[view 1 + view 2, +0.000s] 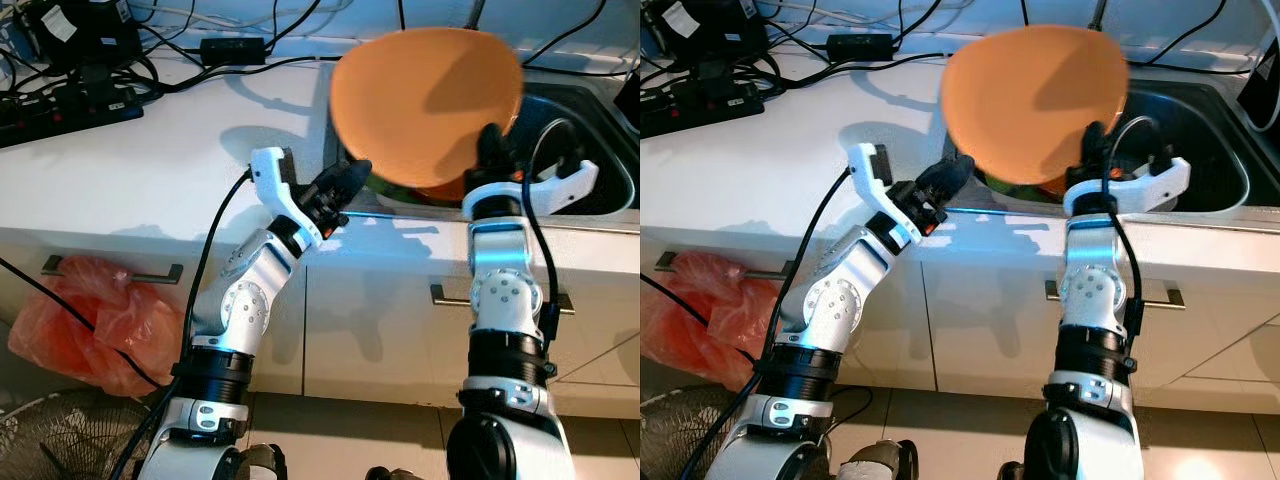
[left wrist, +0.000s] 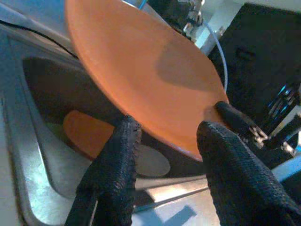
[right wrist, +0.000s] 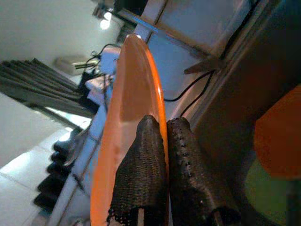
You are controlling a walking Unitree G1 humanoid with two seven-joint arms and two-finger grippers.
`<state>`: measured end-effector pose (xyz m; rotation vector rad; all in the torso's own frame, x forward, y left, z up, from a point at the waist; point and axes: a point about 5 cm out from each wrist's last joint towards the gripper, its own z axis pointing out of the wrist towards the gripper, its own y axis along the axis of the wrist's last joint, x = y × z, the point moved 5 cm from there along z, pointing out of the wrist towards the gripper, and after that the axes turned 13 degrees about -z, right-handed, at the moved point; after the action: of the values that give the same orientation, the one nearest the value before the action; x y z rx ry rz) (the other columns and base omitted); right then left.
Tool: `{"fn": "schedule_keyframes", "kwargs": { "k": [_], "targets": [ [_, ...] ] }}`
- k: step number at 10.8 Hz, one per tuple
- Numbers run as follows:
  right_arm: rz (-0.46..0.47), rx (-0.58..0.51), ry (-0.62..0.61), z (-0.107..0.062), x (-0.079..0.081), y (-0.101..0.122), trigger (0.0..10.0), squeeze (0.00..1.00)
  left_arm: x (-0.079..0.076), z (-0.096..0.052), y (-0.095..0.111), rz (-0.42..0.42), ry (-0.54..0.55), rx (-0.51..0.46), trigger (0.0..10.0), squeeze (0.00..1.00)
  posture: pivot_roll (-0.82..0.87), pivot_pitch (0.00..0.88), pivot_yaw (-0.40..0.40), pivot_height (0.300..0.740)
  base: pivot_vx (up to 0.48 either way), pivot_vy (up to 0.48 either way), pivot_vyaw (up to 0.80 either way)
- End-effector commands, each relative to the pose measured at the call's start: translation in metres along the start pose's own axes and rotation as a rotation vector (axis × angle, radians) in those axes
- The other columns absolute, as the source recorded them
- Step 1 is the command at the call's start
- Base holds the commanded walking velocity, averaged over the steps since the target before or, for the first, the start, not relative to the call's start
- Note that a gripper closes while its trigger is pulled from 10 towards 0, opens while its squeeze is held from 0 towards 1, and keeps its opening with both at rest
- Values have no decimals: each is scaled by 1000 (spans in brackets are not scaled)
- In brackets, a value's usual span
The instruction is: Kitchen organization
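Right gripper [image 3: 162,165] clamps large round orange plate [image 1: 425,105] rim above steel sink [image 1: 590,150], left gripper [image 2: 164,155] spread at plate's seven o'clock, seemingly to steady it.

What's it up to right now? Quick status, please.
Right gripper pinching orange plate above sink. Left gripper open beside plate rim. More dishes below.

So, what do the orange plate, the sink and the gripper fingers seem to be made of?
Orange plate: probably plastic or melamine; a matte, even colour with a thin rim, though glazed ceramic is possible.
Sink: stainless steel, grey and brushed, with soft reflections along its rim.
Left gripper's fingers: black with a rough, woven-looking texture, likely a rubber or fabric grip cover. The right gripper's fingers look the same.
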<state>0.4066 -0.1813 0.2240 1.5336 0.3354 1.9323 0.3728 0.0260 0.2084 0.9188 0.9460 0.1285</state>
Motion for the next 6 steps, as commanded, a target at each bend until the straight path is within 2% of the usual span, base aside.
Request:
{"fn": "schedule_keyframes", "kwargs": {
  "k": [1,3,4,5,6],
  "targets": [
    [-52,-68,3,8,5,19,0,0,-1,0,-7,41,0,28,10000,0,104,53,1,740,0,0,0],
    [-167,-88,-17,13,0,25,0,0,2,-1,-11,90,20,53,10000,0,110,52,-1,740,0,0,0],
    [-232,-100,-50,16,-5,29,10000,0,5,-3,-13,119,33,66,10000,0,112,49,-1,740,0,0,0],
    [-259,-98,-44,17,-4,28,10000,0,7,-5,-14,138,47,71,10000,0,114,49,-1,740,0,0,0],
    [-399,-98,1,19,3,24,10000,0,13,-9,-15,184,83,95,10000,0,123,46,-4,740,0,0,0]
  ]
}}
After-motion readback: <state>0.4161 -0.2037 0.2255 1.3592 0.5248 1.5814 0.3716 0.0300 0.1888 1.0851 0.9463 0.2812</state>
